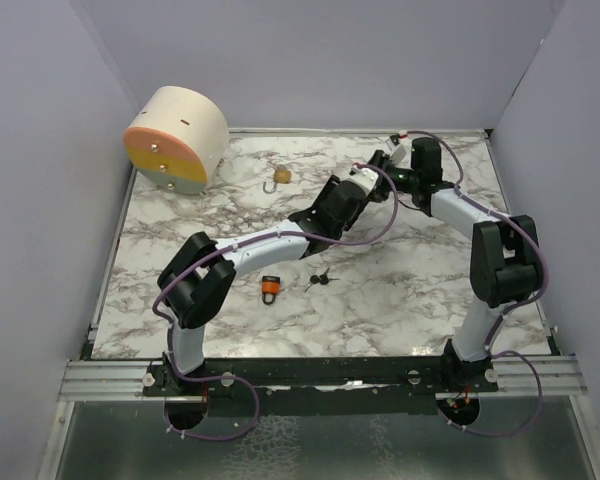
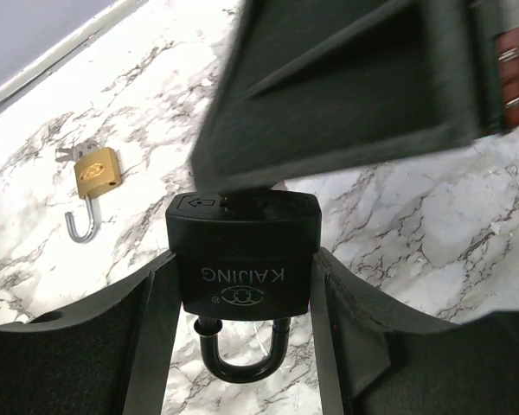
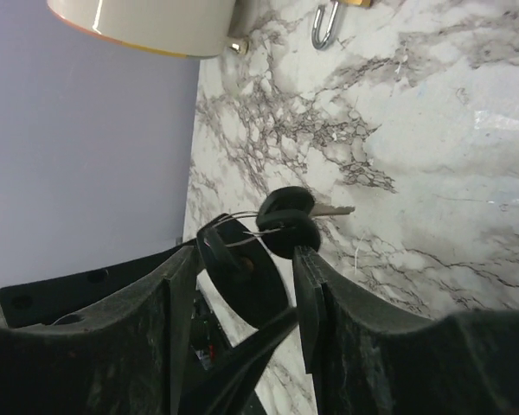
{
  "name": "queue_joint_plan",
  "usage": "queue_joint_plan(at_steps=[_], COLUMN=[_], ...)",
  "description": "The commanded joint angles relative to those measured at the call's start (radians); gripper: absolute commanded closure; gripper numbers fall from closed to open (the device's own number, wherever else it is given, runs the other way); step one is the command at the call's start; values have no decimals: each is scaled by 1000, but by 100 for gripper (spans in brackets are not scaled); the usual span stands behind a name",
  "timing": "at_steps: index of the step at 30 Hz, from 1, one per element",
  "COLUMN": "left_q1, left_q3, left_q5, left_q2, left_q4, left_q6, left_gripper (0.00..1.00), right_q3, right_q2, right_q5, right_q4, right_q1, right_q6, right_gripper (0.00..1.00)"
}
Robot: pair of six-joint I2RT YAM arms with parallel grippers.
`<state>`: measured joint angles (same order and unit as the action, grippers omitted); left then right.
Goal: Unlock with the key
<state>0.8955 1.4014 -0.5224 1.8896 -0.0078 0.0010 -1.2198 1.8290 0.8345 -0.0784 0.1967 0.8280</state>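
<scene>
Top external view: both arms stretch toward the desk's far edge; left gripper (image 1: pixel 368 178) clamps the black padlock (image 2: pixel 242 259), right gripper (image 1: pixel 383 165) opens beside a black-headed key (image 3: pixel 242 268).

Held padlock (image 2: pixel 242 259) sits betw. L claw (image 2: pixel 242 285) fingers, shackle toward the wrist. R claw (image 1: pixel 388 165) just right of it, key bunch (image 3: pixel 285 220) at its tips. 2nd padlock (image 1: pixel 281 176) left of L claw; drum (image 1: pixel 175 138) further left. 3rd padlock (image 1: pixel 270 289) & loose keys (image 1: pixel 321 280) much nearer the robot than L claw, side by side.

three padlocks — black padlock (image 2: pixel 242 251), brass padlock (image 1: pixel 281 175), orange padlock (image 1: pixel 270 289); two key bunches (image 1: pixel 320 280) (image 3: pixel 285 220) — one round drum (image 1: pixel 177 138)
</scene>
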Motion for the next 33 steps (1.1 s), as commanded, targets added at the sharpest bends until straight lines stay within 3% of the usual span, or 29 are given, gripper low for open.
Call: queue_joint_plan(at_steps=[1, 4, 7, 10, 15, 20, 27, 33], left_q1=[-31, -54, -77, -118, -208, -227, -232, -229], left_q3=[-10, -21, -35, -71, -73, -87, -104, -130], left_q5=[17, 38, 41, 42, 77, 122, 178, 198], left_q2=[-102, -113, -127, -153, -174, -187, -177, -178], left_q4=[105, 78, 66, 87, 87, 169, 244, 279], left_q6=[-47, -79, -98, -152, -299, -391, -592, -646], left_gripper=[100, 100, 100, 100, 100, 100, 100, 100], right_q3=[12, 27, 36, 27, 93, 201, 276, 253], right_q2=[-49, -58, -76, -104, -173, -237, -228, -161], right_q5=[36, 37, 41, 17, -53, -118, -175, -153], right_q4=[-61, -77, -76, -8, 72, 65, -58, -141], right_q1=[-78, -145, -203, -217, -209, -152, -12, 45], right_q6=[45, 61, 57, -21, -142, -233, -215, -145], right_gripper=[49, 44, 32, 26, 25, 25, 25, 25])
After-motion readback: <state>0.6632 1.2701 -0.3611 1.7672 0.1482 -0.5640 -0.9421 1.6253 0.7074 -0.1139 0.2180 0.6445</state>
